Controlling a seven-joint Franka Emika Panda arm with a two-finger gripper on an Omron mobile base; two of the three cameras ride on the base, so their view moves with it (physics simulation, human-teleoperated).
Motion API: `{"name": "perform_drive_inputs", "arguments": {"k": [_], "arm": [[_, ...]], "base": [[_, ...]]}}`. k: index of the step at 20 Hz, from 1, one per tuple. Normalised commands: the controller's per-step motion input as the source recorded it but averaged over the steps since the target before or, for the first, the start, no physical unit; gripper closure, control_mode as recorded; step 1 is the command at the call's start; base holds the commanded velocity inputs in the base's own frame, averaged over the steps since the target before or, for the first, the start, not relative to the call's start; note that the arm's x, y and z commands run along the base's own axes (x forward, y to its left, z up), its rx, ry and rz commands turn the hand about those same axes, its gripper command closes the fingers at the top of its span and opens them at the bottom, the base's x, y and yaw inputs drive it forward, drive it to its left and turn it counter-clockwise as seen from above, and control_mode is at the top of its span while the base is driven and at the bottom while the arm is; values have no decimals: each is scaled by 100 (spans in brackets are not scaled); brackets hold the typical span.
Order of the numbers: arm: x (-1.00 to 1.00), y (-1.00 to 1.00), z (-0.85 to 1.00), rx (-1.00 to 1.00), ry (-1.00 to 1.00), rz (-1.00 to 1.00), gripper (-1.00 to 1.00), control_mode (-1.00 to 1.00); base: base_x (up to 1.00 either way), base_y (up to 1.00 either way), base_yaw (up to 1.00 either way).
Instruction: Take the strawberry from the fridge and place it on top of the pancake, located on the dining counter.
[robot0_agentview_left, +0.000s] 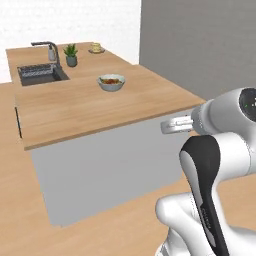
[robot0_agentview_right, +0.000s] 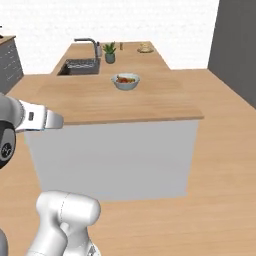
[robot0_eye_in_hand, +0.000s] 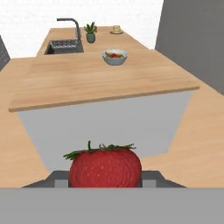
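Note:
A red strawberry (robot0_eye_in_hand: 105, 166) with green leaves sits low in the hand view, with my gripper (robot0_eye_in_hand: 105, 177) shut on it between the dark fingertips (robot0_eye_in_hand: 57, 177). Ahead lies the dining counter (robot0_eye_in_hand: 87, 83), a long light-brown wooden top on a grey base. At its far end rests the pancake (robot0_eye_in_hand: 116, 29), a small golden stack on a plate, also visible as the pancake (robot0_agentview_left: 96, 48) and the pancake (robot0_agentview_right: 145, 48) in the base views. The strawberry hangs well short of the counter's near edge. The fridge is out of view.
A grey bowl (robot0_agentview_left: 111, 82) of food stands mid-counter. Behind it are a sink (robot0_agentview_left: 40, 74) with a faucet (robot0_agentview_left: 50, 50) and a potted plant (robot0_agentview_left: 71, 55). A tall plain grey surface (robot0_agentview_left: 200, 40) rises to the right. Wooden floor surrounds the counter.

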Motion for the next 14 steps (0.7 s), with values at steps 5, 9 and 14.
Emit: {"name": "perform_drive_inputs", "arguments": {"k": [5,9,14], "arm": [[0,0,0,0,0,0,100,100],[0,0,0,0,0,0,100,100],[0,0,0,0,0,0,100,100]], "base": [[86,-100,-14],[79,-100,-12],[76,-100,-11]]}}
